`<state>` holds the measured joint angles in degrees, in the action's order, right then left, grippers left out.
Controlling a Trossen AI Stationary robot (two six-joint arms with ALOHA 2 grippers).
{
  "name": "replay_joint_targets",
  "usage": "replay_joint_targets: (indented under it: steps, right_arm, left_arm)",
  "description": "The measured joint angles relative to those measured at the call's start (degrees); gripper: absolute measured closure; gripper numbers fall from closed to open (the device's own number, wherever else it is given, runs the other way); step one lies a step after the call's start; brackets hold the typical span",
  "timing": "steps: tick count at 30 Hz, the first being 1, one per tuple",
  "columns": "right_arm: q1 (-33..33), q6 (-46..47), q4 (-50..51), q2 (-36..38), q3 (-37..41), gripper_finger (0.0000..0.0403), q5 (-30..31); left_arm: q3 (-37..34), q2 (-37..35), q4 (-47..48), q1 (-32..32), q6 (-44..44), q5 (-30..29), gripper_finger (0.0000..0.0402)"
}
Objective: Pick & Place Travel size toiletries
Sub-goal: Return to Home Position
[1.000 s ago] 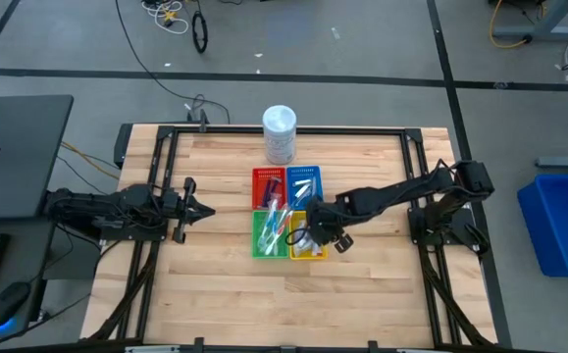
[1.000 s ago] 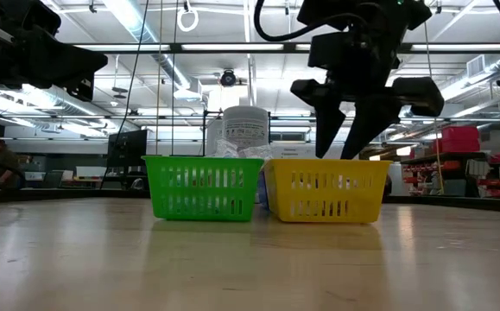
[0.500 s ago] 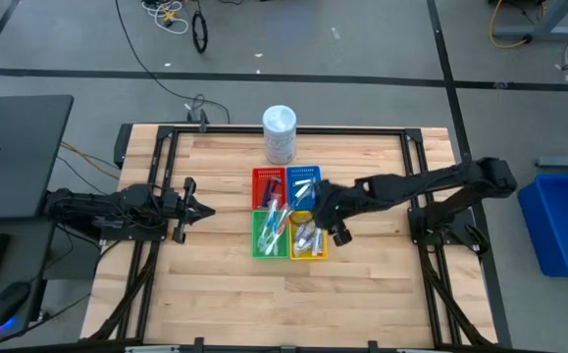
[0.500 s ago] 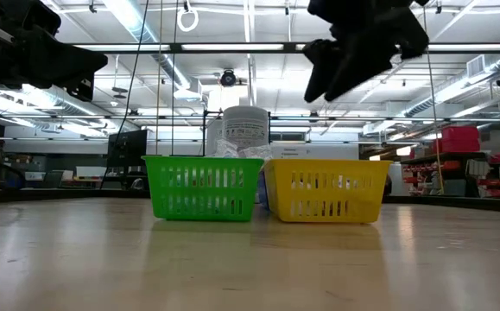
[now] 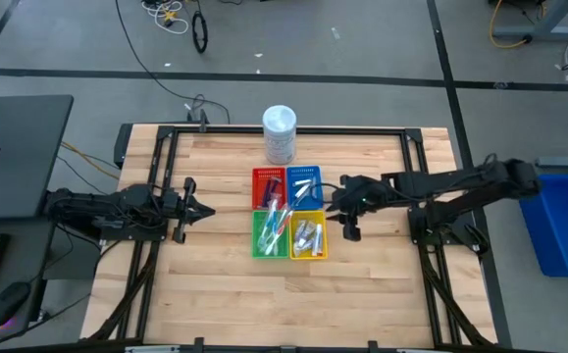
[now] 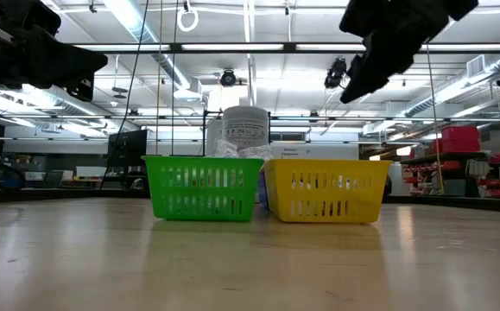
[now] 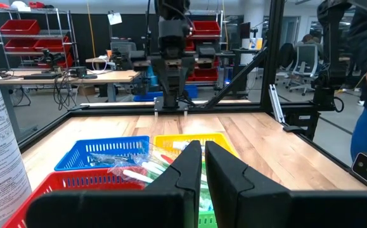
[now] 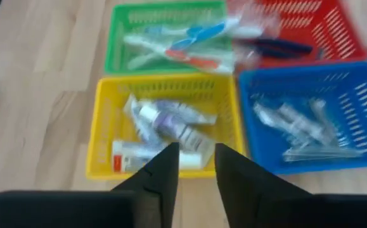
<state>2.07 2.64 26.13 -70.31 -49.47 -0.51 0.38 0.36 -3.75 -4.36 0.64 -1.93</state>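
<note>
My right gripper (image 5: 333,203), fingers slightly apart and empty, hangs right of the yellow bin (image 5: 325,240); swinging low could clip it.

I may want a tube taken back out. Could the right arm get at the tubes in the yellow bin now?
Probably yes: the right gripper hangs open and empty just beside the yellow bin, whose top is open, with nothing covering the white tubes.

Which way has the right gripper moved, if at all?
Yes. The right gripper has withdrawn rightward, from above the yellow bin to just beyond its right edge.
</note>
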Motion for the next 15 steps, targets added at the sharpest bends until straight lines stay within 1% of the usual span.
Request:
replay_joint_targets:
  steps: [4, 9, 12, 15]
  right_arm:
    - [0.22, 0.14, -1.55, 1.01, 3.86, 0.0316, -2.65]
    - [1.57, 0.08, -5.27, 1.01, 6.32, 0.0350, -2.69]
    - [3.29, -0.01, -8.64, 1.01, 6.38, 0.0363, -2.67]
    - [5.46, -1.74, -14.37, 1.04, 6.38, 0.0371, -2.70]
  left_arm:
    - [0.00, 0.00, 0.01, -0.01, 0.01, 0.00, 0.0374]
    - [-0.01, 0.00, 0.00, -0.01, 0.01, 0.00, 0.0374]
    - [0.00, -0.01, 0.00, -0.02, 0.00, 0.01, 0.0374]
    - [0.00, -0.02, 0.00, -0.02, 0.02, 0.01, 0.0374]
